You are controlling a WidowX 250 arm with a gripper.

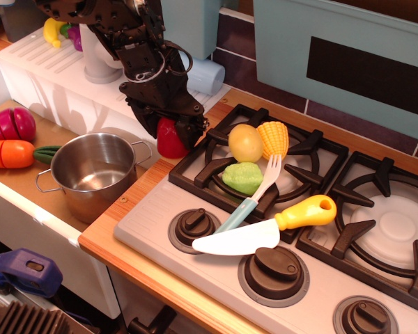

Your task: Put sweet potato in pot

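Observation:
The sweet potato (169, 141) is a glossy red toy standing on the wooden counter between the pot and the stove's left burner. My gripper (173, 131) has come down over it, with one black finger on each side of the toy. The jaws look spread about as wide as the toy, and I see no squeeze on it. The arm hides the toy's top. The pot (94, 198) is shiny steel with two loop handles. It stands empty, to the left of and nearer than the toy.
On the left burner lie a yellow ball (245, 142), a corn piece (273, 138), a green toy (242, 177) and a fork (256, 193). A yellow-handled knife (261, 228) lies by the knobs. A purple onion (12, 124) and a carrot (10, 154) lie left of the pot. A blue cup (207, 75) lies on its side behind the arm.

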